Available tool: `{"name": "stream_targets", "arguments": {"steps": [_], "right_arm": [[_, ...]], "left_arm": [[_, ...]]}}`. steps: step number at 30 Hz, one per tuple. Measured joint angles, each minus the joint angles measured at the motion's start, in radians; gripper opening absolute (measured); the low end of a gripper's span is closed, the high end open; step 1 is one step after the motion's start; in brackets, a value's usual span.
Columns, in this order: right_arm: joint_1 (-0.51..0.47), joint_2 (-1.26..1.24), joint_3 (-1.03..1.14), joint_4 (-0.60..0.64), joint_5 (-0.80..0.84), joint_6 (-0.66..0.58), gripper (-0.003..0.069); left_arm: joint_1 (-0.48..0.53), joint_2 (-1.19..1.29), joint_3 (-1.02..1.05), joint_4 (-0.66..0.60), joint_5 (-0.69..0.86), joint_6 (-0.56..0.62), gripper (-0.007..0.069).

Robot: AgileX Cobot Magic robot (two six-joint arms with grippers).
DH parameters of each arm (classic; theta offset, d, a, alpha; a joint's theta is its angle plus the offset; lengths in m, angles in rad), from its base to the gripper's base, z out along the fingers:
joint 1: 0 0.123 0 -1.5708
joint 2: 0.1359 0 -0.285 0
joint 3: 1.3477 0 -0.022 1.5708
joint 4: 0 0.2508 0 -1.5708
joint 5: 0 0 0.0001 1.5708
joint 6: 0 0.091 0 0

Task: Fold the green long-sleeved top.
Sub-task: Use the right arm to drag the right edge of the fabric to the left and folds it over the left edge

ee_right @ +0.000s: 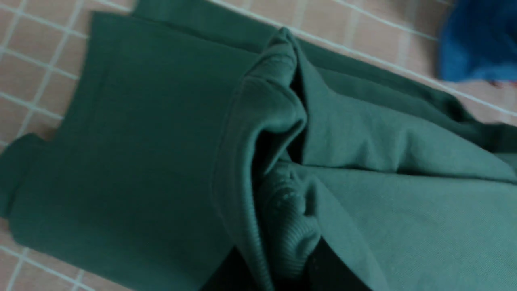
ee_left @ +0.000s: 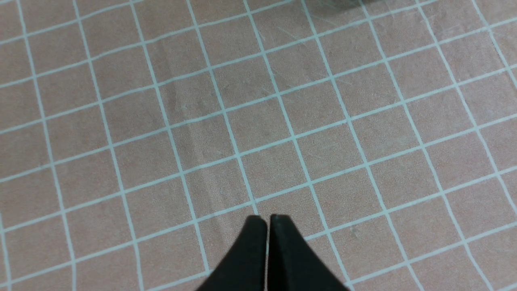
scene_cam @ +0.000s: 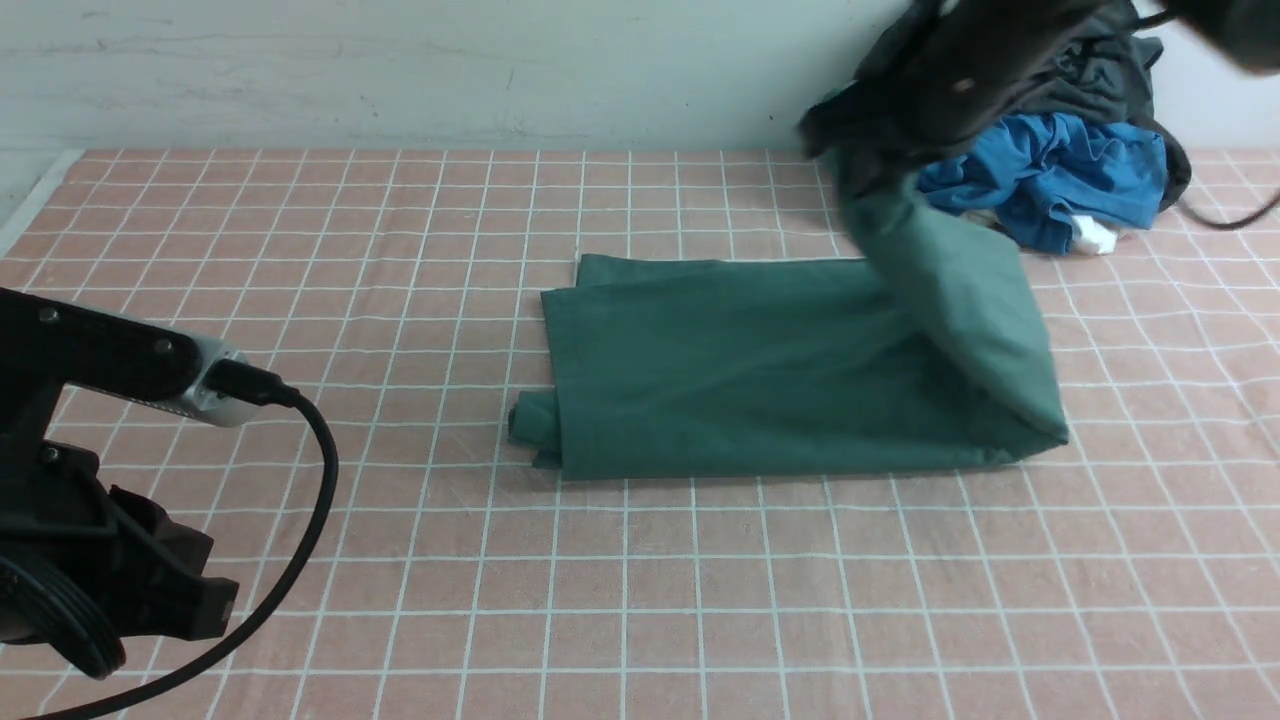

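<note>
Two claws were in play, only one engaged. The right claw was clamped on a bunched ribbed edge of the green long-sleeved top, with fabric gathered between its jaws in the right wrist view. From that grip the lifted end hung down and away toward the robot's right, while the rest of the top lay flat on the tabletop as a folded band. Its long axis ran left to right, so the free far end lay well to the left of the right claw. Judgement: the coming move is a release of the held end. The left claw had its jaws pressed together, holding nothing, above bare checked cloth and well apart from the top. The right arm was clearly nearer. A blue garment and a dark garment lay just behind the right claw.
</note>
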Motion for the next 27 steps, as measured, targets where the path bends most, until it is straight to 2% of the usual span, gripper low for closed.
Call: {"name": "stream_targets", "arguments": {"steps": [3,6,8,9,11,13,16,18,20,25,26,27], "right_arm": [[0.060,0.049,0.000,0.024,-0.070,-0.016,0.0059],[0.118,0.121,0.000,0.059,-0.182,-0.021,0.0107],[0.131,0.139,0.000,0.059,-0.230,-0.022,0.0171],[0.132,0.142,0.000,0.054,-0.266,-0.022,0.0240],[0.132,0.140,0.000,0.049,-0.284,-0.021,0.0283],[0.128,0.123,0.000,0.025,-0.300,-0.018,0.0360],[0.122,0.095,0.000,-0.012,-0.278,-0.017,0.0404],[0.119,0.087,-0.001,-0.031,-0.251,-0.017,0.0400],[0.116,0.088,-0.002,-0.048,-0.198,-0.017,0.0363],[0.115,0.160,-0.002,-0.041,-0.144,0.000,0.0171],[0.115,0.170,-0.002,-0.041,-0.146,0.003,0.0155],[0.115,0.205,-0.002,-0.003,-0.151,0.022,0.0089]], "left_arm": [[0.000,0.000,0.000,-0.001,0.000,0.000,-0.0008],[0.000,0.000,0.000,-0.002,0.000,0.000,-0.0008],[0.000,0.000,0.000,-0.002,0.000,0.001,-0.0008],[0.000,0.000,0.000,-0.002,0.000,0.002,-0.0008],[0.000,0.000,0.000,-0.002,0.000,0.003,-0.0008],[0.000,-0.005,0.000,-0.002,0.000,0.011,-0.0008],[0.000,-0.042,0.000,-0.001,-0.006,0.024,-0.0008],[0.000,-0.076,0.000,0.002,-0.025,0.039,-0.0008],[0.000,-0.147,0.005,0.002,-0.072,0.067,-0.0008],[0.000,-0.315,0.067,0.002,-0.173,0.103,-0.0008],[0.000,-0.322,0.074,0.002,-0.180,0.103,-0.0008],[0.000,-0.382,0.105,0.002,-0.209,0.103,-0.0008]]}}
